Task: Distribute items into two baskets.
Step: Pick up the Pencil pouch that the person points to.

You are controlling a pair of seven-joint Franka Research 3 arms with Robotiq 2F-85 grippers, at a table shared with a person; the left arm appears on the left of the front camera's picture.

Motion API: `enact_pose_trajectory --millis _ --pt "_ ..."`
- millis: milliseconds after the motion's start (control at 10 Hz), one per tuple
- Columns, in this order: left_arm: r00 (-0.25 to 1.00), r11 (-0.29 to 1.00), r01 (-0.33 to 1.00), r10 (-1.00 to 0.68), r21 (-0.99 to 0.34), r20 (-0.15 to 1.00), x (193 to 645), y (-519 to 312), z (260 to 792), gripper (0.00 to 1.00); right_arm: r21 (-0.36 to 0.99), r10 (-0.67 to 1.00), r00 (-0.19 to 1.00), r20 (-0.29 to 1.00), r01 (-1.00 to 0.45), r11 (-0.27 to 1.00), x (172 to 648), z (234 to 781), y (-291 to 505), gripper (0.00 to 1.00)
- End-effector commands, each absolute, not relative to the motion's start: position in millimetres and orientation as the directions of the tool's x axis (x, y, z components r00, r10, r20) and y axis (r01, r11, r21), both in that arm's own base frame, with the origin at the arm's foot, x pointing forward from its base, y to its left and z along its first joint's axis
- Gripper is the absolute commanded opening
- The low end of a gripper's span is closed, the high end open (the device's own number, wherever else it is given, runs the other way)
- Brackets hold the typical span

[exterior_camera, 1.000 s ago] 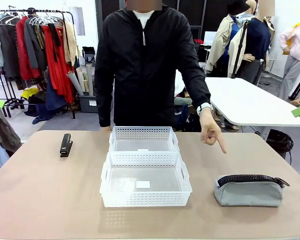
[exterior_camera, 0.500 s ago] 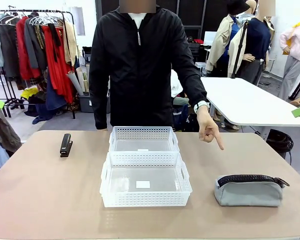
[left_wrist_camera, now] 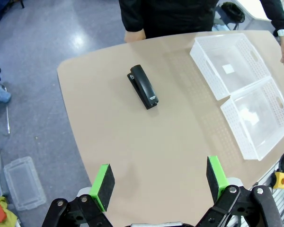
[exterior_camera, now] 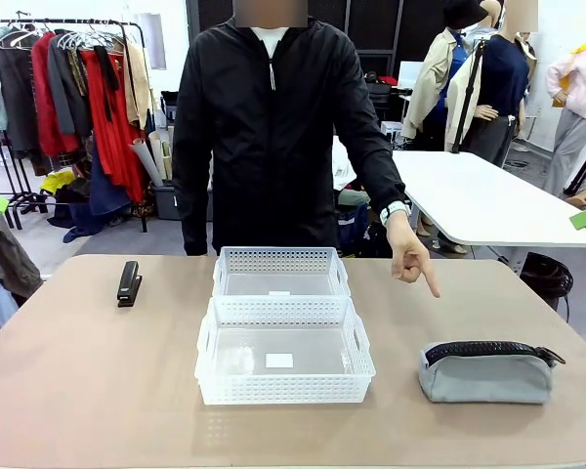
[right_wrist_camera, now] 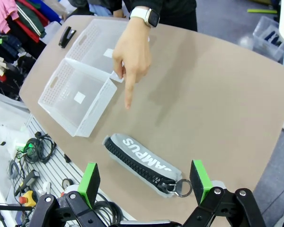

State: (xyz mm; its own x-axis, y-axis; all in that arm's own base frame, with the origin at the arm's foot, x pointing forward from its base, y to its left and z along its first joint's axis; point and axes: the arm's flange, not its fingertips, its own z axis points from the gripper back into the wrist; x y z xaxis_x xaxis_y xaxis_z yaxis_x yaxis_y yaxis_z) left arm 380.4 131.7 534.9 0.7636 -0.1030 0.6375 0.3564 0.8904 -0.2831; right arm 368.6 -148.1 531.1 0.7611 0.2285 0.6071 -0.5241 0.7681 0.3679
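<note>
Two white lattice baskets stand end to end at the table's middle, the near basket [exterior_camera: 284, 354] and the far basket [exterior_camera: 281, 273], both empty but for a label. A small black stapler [exterior_camera: 129, 282] lies at the far left. The grey pouch [exterior_camera: 486, 370] with a black zipper lies at the near right. The person's hand [exterior_camera: 411, 260] points a finger down toward the pouch. High above the table, my left gripper [left_wrist_camera: 159, 182] is open, with the stapler [left_wrist_camera: 143, 86] ahead of it. Just as high, my right gripper [right_wrist_camera: 145, 178] hangs open over the pouch [right_wrist_camera: 142, 163].
The person in a black jacket stands at the far edge behind the baskets. Bare tabletop [exterior_camera: 98, 371] lies left of the baskets. A cable clutter and a red button box [left_wrist_camera: 282, 180] sit below the robot-side edge.
The person's pointing hand shifted slightly, rising and then settling again above the table near the pouch. Nothing but the person moved.
</note>
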Motion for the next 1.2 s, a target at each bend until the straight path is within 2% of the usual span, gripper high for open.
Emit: enact_pose_trajectory --millis 0,100,400,500,700,1100 --pt "0.762 0.887 0.359 -0.098 -0.291 0.64 380 131 534 1.0 0.374 0.223 0.748 0.625 -0.538 0.756 369 531 -148 1.0" --pt "0.762 0.887 0.359 -0.098 -0.291 0.64 380 131 534 1.0 0.368 0.228 0.761 0.607 -0.524 0.768 369 531 -148 1.0" --pt "0.762 0.887 0.359 -0.098 -0.291 0.64 380 131 534 1.0 0.244 0.485 0.673 0.559 -0.692 0.679 377 524 -120 1.0" --pt "0.762 0.887 0.359 -0.098 -0.291 0.64 380 131 534 1.0 0.2 0.612 0.587 0.53 -0.788 0.583 380 517 -106 1.0" --pt "0.762 0.887 0.359 -0.098 -0.291 0.64 380 131 534 1.0 0.136 0.763 0.449 0.465 -0.888 0.44 384 508 -85 1.0" --pt "0.762 0.887 0.359 -0.098 -0.291 0.64 380 131 534 1.0 0.022 0.918 0.117 0.378 -0.993 0.117 389 481 -43 1.0"
